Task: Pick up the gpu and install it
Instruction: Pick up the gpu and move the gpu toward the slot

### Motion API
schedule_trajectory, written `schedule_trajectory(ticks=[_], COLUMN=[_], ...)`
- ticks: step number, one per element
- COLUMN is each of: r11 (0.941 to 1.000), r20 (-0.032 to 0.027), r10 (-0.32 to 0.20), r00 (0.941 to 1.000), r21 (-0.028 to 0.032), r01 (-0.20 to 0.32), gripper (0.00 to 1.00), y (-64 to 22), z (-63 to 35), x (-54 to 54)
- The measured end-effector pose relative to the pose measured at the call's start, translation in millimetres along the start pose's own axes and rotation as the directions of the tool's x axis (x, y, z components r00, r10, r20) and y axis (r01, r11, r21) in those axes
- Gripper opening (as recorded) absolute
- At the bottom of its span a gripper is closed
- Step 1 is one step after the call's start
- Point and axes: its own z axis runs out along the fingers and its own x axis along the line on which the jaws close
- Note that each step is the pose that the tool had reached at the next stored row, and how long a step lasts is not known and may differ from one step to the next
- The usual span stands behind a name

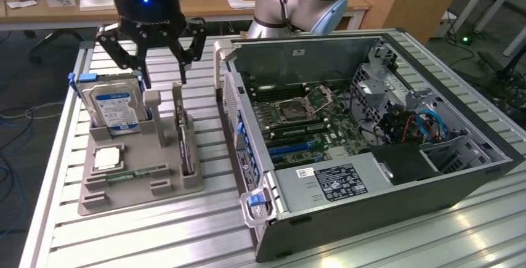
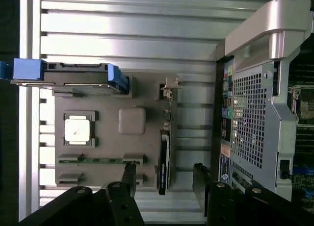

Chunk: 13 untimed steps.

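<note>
The slatted metal surface (image 1: pixel 164 237) carries everything. On the exterior view's right lies an open computer case (image 1: pixel 386 200), its side panel off and the motherboard (image 1: pixel 304 120) facing up (drive cage and cables sit at its right end). The arm's grey and blue joints (image 1: pixel 300 0) rise at the far side of the case.

On the exterior view's left, just beside the case but not touching it, sits a grey parts holder (image 1: pixel 140 151). The black end effector (image 1: pixel 161 80) hangs over the holder's far end with its two fingers spread wide and nothing between them. How high the fingertips (image 1: pixel 182 78) are above the parts is hard to judge.

A hard drive (image 1: pixel 115 109) with a blue-white label stands upright in the holder's far left slot. The gpu (image 1: pixel 186 148) stands on its long edge in a slot along the holder's right side, nearest the case, with its metal bracket at the far end. In the wrist view the gpu (image 2: pixel 164 157) lines up between the open fingers (image 2: pixel 128 174).

A square processor (image 1: pixel 108 158) lies flat in the holder's left pocket, and near it a narrow green memory stick (image 1: pixel 135 173) lies in its groove.
</note>
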Motion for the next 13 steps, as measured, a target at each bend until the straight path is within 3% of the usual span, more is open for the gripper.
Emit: schedule_trajectory(ticks=[13], r11=[1.0000], r20=[0.0001], r10=[0.000], r00=[1.0000], r21=[-0.0001], r01=[0.000], gripper=[0.59], y=[-1.0], z=[23.7], x=[-1.9])
